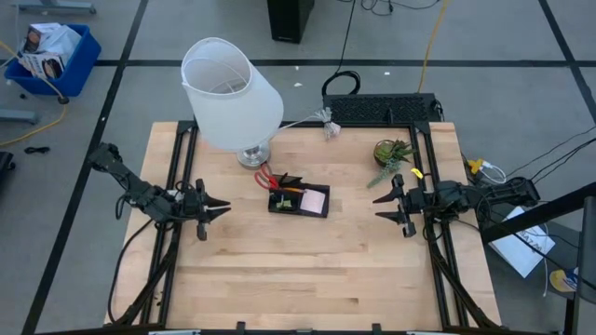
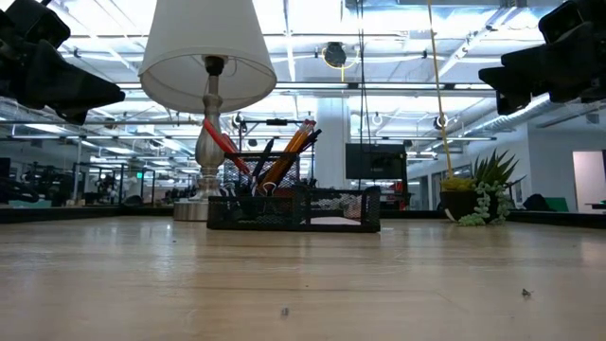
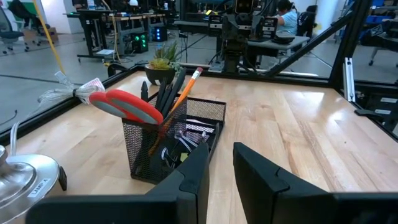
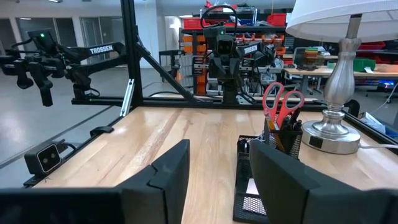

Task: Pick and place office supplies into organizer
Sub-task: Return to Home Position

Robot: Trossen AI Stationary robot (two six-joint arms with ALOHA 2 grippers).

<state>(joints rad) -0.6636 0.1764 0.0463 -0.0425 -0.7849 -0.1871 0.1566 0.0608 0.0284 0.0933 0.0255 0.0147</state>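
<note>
The black mesh organizer [image 1: 298, 201] stands near the middle of the table. Its tall cup holds red-handled scissors [image 3: 127, 106], dark pens and an orange pencil [image 3: 186, 90], all upright. A pink sticky-note pad [image 1: 314, 200] lies in its lower tray, with small dark clips [image 3: 186, 140] beside it. My left gripper [image 1: 223, 210] hovers open to the organizer's left and points at it. My right gripper [image 1: 377, 207] hovers open to its right, also facing it. Neither touches anything.
A white-shaded lamp [image 1: 231, 91] stands on its silver base [image 1: 251, 154] just behind and left of the organizer. A small green potted plant [image 1: 391, 154] sits at the far right. Bare wood stretches along the table's near half [image 1: 298, 279].
</note>
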